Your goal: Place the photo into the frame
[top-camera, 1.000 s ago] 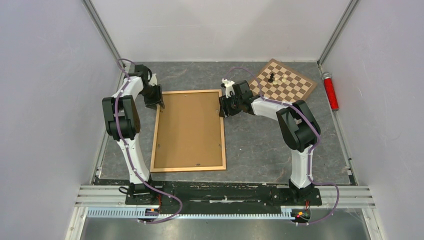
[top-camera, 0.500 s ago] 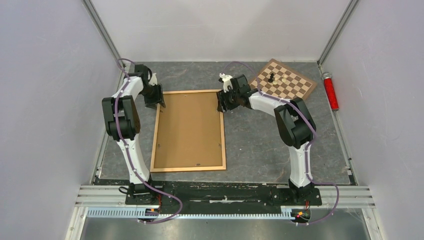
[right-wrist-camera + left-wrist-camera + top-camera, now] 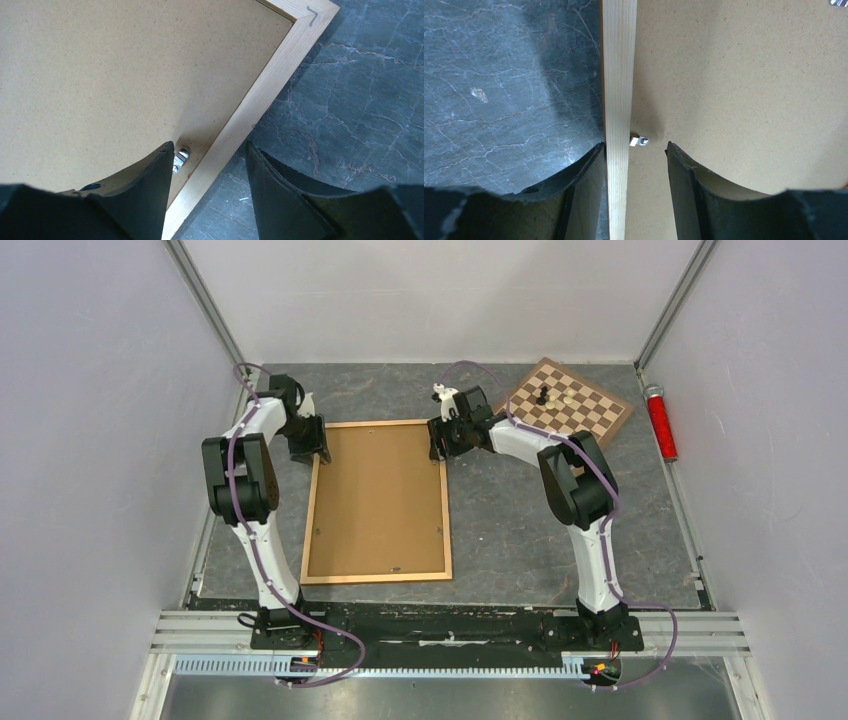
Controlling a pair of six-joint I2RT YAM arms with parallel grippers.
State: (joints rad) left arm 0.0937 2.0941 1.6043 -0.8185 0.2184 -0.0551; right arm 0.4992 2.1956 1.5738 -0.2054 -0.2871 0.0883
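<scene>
While the frame [image 3: 376, 577] lies flat on the table [image 3: 520, 530] with the brown backing board [image 3: 378, 498] seated inside it, the left gripper [image 3: 634, 147] straddles its left rail and the right gripper [image 3: 208, 146] its right rail, both partly open, clamping nothing. 1 metal tab [image 3: 640, 141] shows between each pair of fingers.

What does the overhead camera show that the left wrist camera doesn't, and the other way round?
Only overhead: the whole frame lying flat, the left arm and right arm reaching to its far corners, a chessboard with pieces at the far right, and a red cylinder by the right wall.
Only the left wrist: the left arm's open jaws straddling the left rail.
Both: the pale wooden frame, the brown backing board inside it, and the grey table.
</scene>
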